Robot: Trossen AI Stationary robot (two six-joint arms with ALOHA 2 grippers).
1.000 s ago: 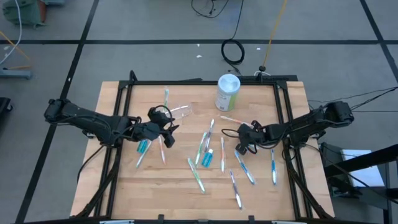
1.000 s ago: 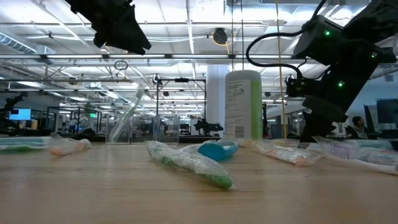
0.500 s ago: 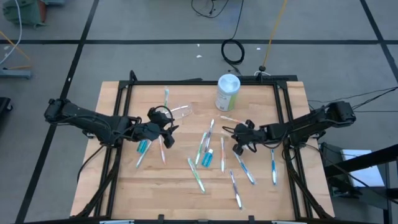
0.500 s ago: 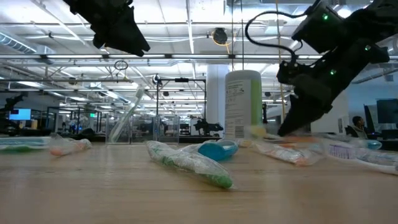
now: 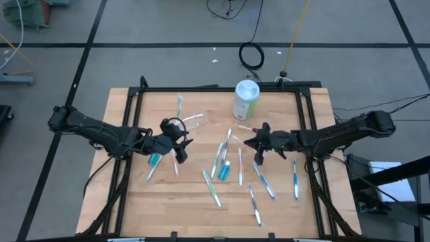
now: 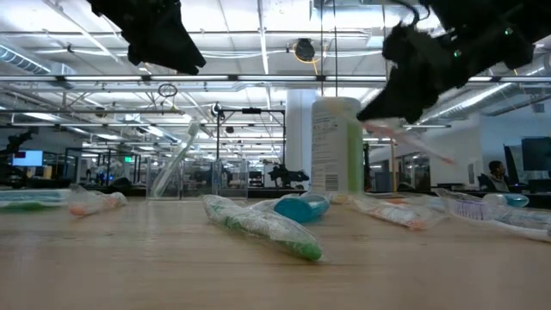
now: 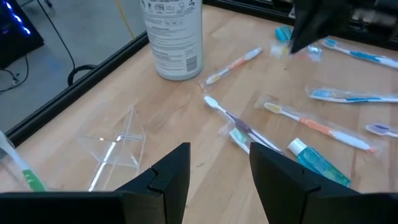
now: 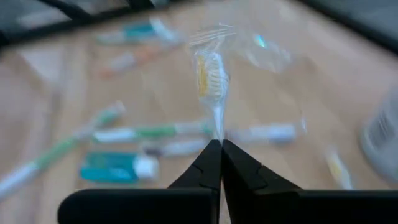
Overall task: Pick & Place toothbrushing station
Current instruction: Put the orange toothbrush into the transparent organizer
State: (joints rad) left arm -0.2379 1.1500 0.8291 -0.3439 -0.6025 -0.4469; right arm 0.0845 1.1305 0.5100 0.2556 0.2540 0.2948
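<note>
Clear-wrapped orange-and-white toothbrush is hanging above the wooden table, clamped in the right claw, while the left claw, fingers apart, is hovering beside the upright clear plastic holder.

The right gripper closed on a wrapped toothbrush, lifted it off the table, and moved from among the scattered brushes toward the green canister.
</note>
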